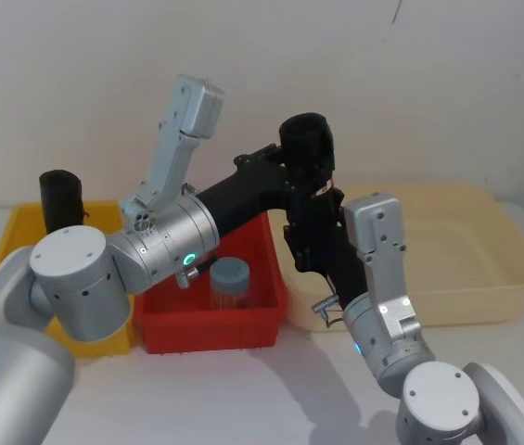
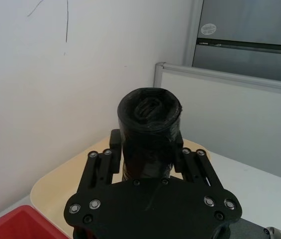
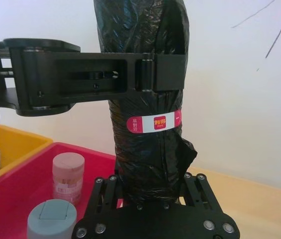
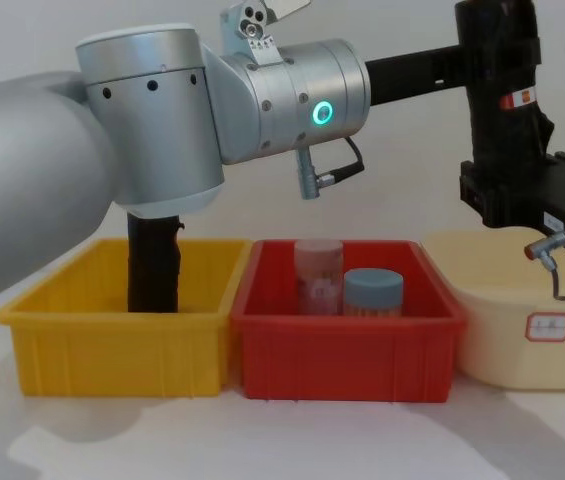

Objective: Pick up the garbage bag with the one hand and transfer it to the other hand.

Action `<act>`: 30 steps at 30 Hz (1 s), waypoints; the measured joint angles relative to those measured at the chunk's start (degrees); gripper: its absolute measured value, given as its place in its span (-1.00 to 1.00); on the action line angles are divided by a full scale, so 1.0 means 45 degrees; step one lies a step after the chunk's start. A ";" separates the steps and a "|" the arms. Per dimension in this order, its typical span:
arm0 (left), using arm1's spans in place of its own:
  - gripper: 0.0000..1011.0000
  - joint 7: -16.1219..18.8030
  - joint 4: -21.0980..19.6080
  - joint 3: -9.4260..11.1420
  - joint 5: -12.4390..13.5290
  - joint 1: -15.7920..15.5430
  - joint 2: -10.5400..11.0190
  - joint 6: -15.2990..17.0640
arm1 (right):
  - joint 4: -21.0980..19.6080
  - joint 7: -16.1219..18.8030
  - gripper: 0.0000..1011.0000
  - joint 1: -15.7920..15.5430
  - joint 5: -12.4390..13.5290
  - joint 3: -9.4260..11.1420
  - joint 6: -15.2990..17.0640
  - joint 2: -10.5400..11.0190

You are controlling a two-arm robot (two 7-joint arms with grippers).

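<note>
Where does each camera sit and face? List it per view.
Head: high, looking down at the red bin; left arm, right arm, left gripper holding the garbage bag.
Chest: low, facing across the red bin; left arm large.
Left wrist: behind left gripper, facing bag's top.
Right wrist: behind right gripper, facing the sticker.
Shared: every view shows the bag.

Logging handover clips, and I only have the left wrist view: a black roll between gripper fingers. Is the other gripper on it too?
Observer: Yes. The right gripper is closed on the lower end of the garbage bag, below the left gripper.
Operator: Is it the stickered roll?
Observer: Yes, a red-and-white sticker sits between the two grips.
Operator: Any other roll around?
Observer: A second black roll stands in the yellow bin.
</note>
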 joint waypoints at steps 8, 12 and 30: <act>0.54 0.0000 0.0002 0.0000 0.0000 0.0000 -0.0001 0.0001 | -0.0062 0.0123 0.08 -0.0036 -0.0035 0.0086 0.0058 -0.0060; 0.75 0.0000 0.0002 0.0001 0.0000 0.0000 -0.0001 0.0004 | -0.0060 0.0166 0.08 -0.0013 -0.0030 0.0161 0.0228 -0.0124; 0.98 -0.0002 0.0002 0.0001 -0.0003 0.0000 -0.0001 0.0005 | 0.1978 0.0155 0.08 0.1748 0.0172 0.0970 0.1162 -0.0520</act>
